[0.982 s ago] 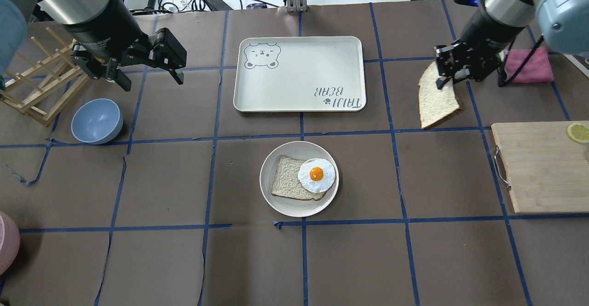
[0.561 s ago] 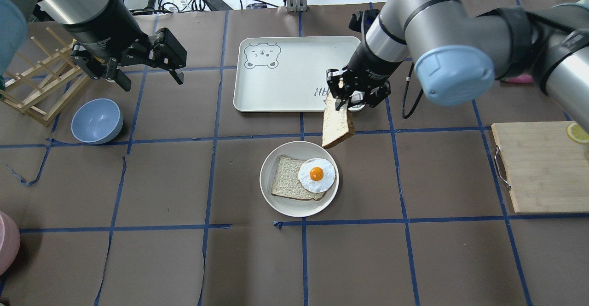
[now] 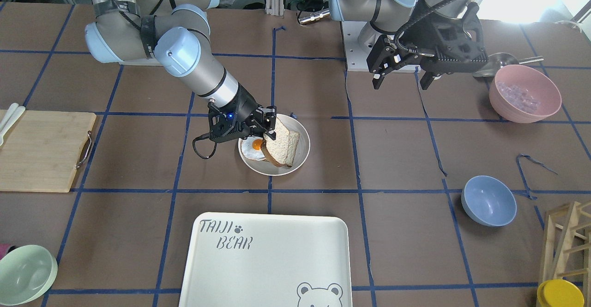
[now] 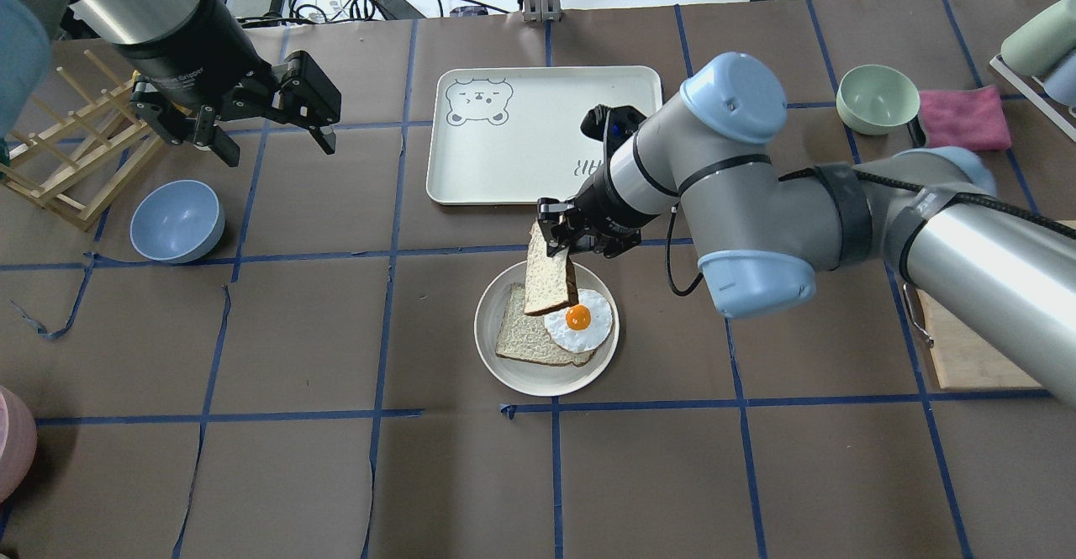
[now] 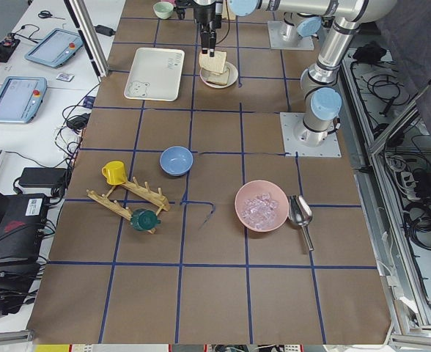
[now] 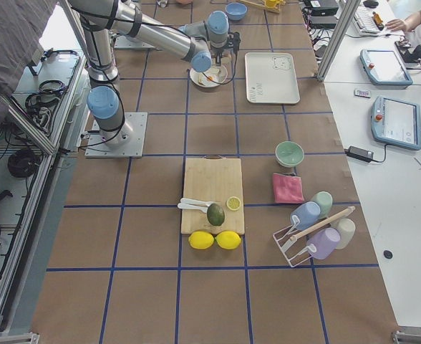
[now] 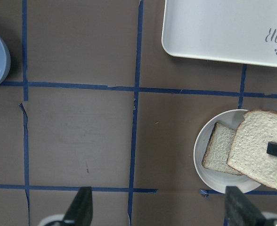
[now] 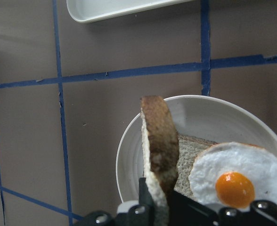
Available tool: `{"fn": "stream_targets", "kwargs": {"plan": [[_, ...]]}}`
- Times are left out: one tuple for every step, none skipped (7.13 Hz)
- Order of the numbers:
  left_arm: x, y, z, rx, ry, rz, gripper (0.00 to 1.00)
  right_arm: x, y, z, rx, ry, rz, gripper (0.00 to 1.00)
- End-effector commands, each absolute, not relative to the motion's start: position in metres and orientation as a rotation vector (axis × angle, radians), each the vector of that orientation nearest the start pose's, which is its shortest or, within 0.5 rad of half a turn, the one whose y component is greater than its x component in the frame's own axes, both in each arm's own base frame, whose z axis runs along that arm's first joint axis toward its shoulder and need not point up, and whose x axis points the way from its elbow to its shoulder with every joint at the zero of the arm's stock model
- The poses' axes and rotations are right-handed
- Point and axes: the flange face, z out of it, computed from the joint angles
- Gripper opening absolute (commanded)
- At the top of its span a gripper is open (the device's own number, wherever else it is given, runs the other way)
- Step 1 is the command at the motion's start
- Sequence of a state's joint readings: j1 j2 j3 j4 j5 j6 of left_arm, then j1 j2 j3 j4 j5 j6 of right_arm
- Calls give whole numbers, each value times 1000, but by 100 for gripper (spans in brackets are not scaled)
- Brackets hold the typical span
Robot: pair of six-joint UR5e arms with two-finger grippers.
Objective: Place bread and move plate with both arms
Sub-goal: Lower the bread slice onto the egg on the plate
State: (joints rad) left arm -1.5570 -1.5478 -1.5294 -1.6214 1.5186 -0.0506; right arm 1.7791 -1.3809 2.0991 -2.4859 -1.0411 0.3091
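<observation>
Placing was in hand: the right pincer point(image 4: 561, 245) pinched the bread point(image 4: 551, 283) upright over the plate point(image 4: 538, 380) with its egg point(image 4: 578, 321), the left pincer point(image 4: 277, 149) hung spread well apart, so the bread probably next needed lowering flat and releasing.

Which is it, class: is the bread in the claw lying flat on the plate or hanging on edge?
Hanging on edge. The right claw pinches the bread, which hangs steeply over the plate, not flat.
</observation>
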Motion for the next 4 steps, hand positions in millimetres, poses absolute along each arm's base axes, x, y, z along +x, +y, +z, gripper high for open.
{"fn": "stream_targets", "kwargs": {"plan": [[-132, -485, 515, -102, 3192, -21, 100, 285, -430, 239, 55, 2567, -72, 0], [-132, -485, 515, -102, 3192, -21, 100, 286, -434, 235, 48, 2562, -94, 0], [-132, -485, 515, -102, 3192, -21, 100, 290, -434, 234, 30, 2532, -104, 0], [-132, -485, 515, -102, 3192, -21, 100, 292, -434, 236, 24, 2485, -85, 0]]}}
